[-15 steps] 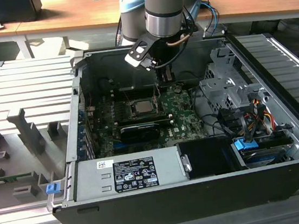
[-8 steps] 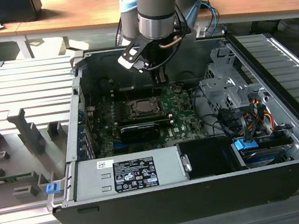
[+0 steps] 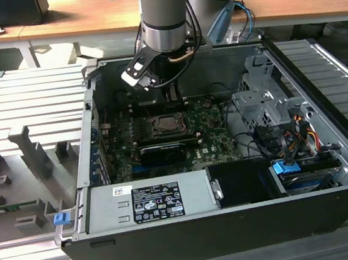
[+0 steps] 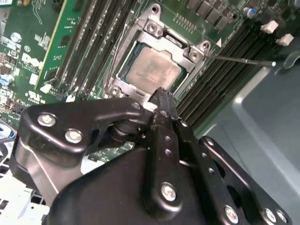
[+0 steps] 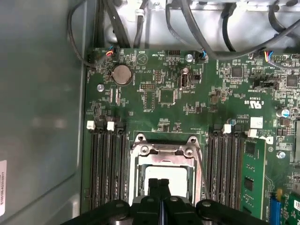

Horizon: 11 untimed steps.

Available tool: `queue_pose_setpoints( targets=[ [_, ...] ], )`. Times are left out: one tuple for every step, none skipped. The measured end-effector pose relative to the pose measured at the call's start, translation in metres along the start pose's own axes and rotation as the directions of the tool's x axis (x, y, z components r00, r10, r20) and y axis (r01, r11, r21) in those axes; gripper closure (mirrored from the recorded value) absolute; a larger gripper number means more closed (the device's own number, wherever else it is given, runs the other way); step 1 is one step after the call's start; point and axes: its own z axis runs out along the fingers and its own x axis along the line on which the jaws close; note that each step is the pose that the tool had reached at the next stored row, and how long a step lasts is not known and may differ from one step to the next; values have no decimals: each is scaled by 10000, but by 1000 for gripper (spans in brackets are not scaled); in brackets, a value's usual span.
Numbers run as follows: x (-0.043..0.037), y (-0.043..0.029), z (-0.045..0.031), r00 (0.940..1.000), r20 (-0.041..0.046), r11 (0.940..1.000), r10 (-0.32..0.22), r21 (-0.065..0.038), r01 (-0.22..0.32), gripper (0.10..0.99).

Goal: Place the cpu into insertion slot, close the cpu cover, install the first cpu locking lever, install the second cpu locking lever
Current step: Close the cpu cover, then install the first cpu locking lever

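Observation:
The cpu (image 4: 152, 70) lies flat in its socket on the green motherboard, its dull grey top showing through the open centre of the cpu cover (image 4: 123, 87). The silvery cover frame (image 5: 164, 151) lies down around the chip (image 5: 165, 174). A thin wire locking lever (image 4: 239, 59) sticks out from one socket corner, raised off the board. Another thin wire (image 5: 201, 171) runs along the socket's side. My gripper (image 4: 161, 96) hangs just above the socket's edge, fingers pressed together and holding nothing. In the exterior view the gripper (image 3: 171, 95) hovers over the far side of the socket (image 3: 164, 123).
Rows of black memory slots (image 5: 105, 164) flank the socket. A long black card (image 3: 162, 152) lies in front of it, then the power supply (image 3: 151, 202). A drive cage (image 3: 260, 103) and cables (image 3: 289, 135) fill the exterior view's right. Case walls (image 3: 92, 133) enclose the board.

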Motion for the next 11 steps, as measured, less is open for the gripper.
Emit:
queue_pose_setpoints(
  targets=[
    [1,-9,1,10000,-1,10000,1,-1,-1,980],
    [1,-14,1,10000,-2,10000,0,-1,0,980],
    [1,-17,0,10000,-1,10000,0,-1,0,980],
    [1,-21,0,10000,-1,10000,0,0,0,980],
    [1,-25,0,10000,-1,10000,0,-1,0,980],
    [1,-29,0,10000,-1,10000,1,-1,-1,980],
    [1,-31,0,10000,-1,10000,0,0,0,980],
    [1,-31,0,10000,-1,10000,-2,0,2,980],
    [1,-35,0,10000,-1,10000,0,-1,0,980],
    [1,-37,0,10000,-1,10000,0,-1,0,980],
    [1,-37,0,10000,0,10000,-1,0,1,980]
  ],
)
